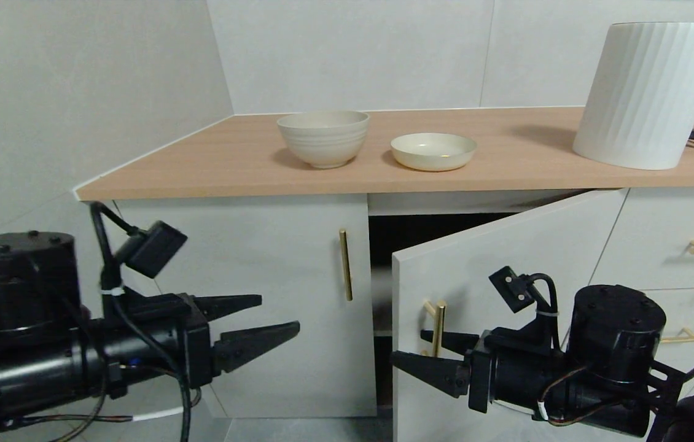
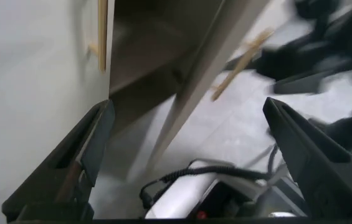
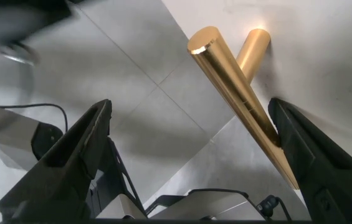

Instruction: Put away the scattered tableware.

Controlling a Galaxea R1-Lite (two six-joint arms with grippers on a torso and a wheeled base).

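The right gripper (image 1: 411,347) is seen nearest, spread wide about the brass handle (image 1: 439,328) of the half-open cabinet door (image 1: 506,245), with nothing clamped. The left gripper (image 1: 279,313) is held equally wide and empty before the shut door (image 1: 242,270). A slip is judged likely if the handle (lying off-centre, close to one finger) is pinched askew. Beyond, on the countertop (image 1: 506,159), the bowl (image 1: 323,138) and shallow dish (image 1: 433,151) are seen empty; the cupboard interior (image 1: 433,227) is too dark to be read.
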